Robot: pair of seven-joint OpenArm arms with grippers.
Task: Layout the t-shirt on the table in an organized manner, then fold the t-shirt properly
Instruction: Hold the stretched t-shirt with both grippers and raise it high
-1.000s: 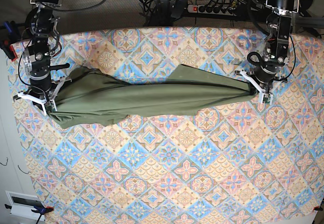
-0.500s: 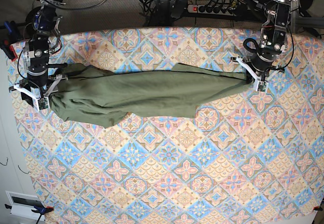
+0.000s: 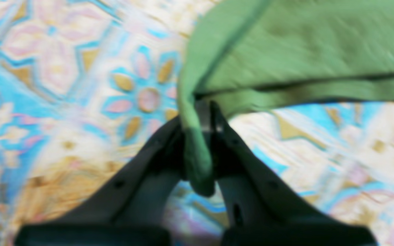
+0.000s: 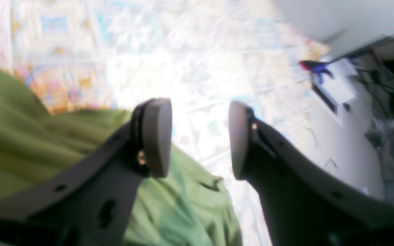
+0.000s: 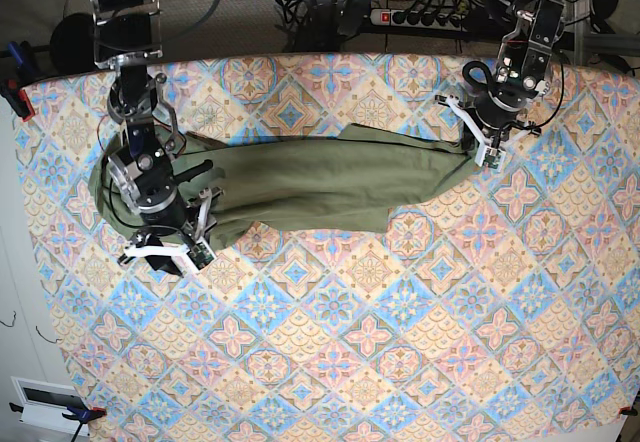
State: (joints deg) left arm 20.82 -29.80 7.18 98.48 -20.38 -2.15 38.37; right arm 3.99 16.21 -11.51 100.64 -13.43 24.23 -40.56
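Note:
The olive-green t-shirt [image 5: 330, 182] lies bunched in a long band across the far half of the table [image 5: 400, 342]. My left gripper [image 5: 490, 152] is at the shirt's right end, shut on a fold of its edge; the left wrist view shows the t-shirt [image 3: 303, 44] pinched in the left gripper [image 3: 198, 126] just above the table [image 3: 46, 102]. My right gripper [image 5: 165, 259] hangs open over the shirt's lower left edge. In the right wrist view the right gripper [image 4: 197, 136] holds nothing, with the t-shirt [image 4: 29, 136] below and left of it.
A power strip [image 5: 420, 17] and cables lie behind the table's far edge. A red clamp [image 5: 15, 97] grips the left edge. A white box [image 5: 45, 402] sits off the near left corner.
My right gripper has opened, let go of the shirt's left end and moved right and nearer. My left gripper has pulled the right end farther back and left.

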